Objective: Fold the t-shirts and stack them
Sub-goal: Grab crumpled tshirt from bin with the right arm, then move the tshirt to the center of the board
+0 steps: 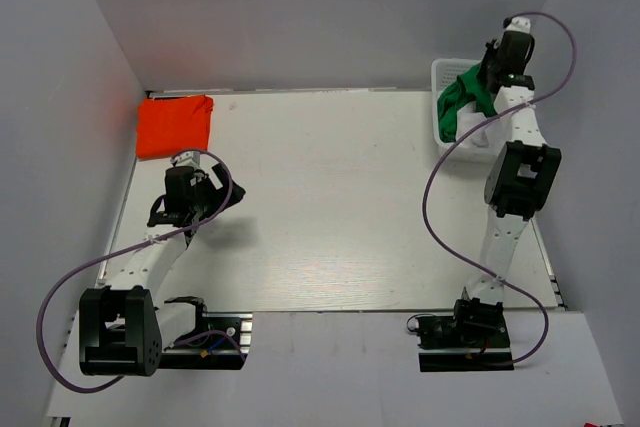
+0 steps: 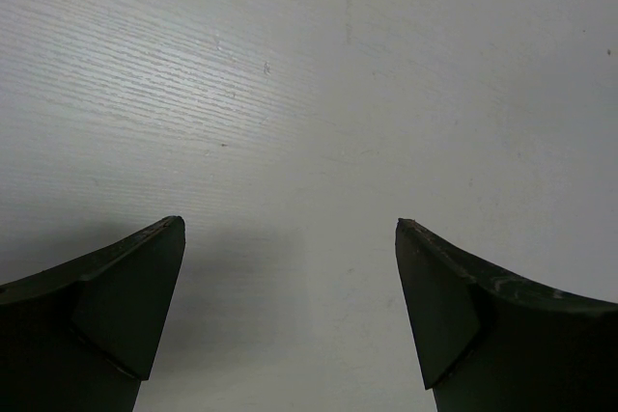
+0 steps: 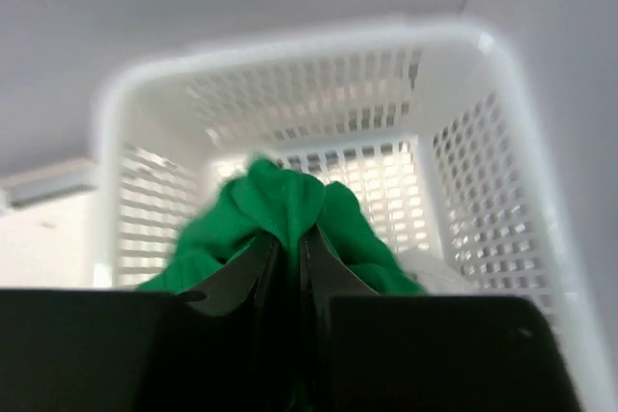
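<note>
Green t-shirt is bunched in the basket, with the right tool pinched on a fold of it. Left tool hangs wide open over the bench. Orange-red t-shirt lies folded at the far-left corner. Risks: the thin pinch slips on the lift, or the cloth snags and drags the basket along.

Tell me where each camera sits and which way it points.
Top external: above and behind, looking down on table, left arm, right arm, orange t-shirt and basket.
Left wrist: on left arm, facing bare table between open left jaws.
Right wrist: on right arm, facing into the basket, right jaws pinching the green t-shirt.
Shared: top and right wrist both show basket and green t-shirt.
</note>
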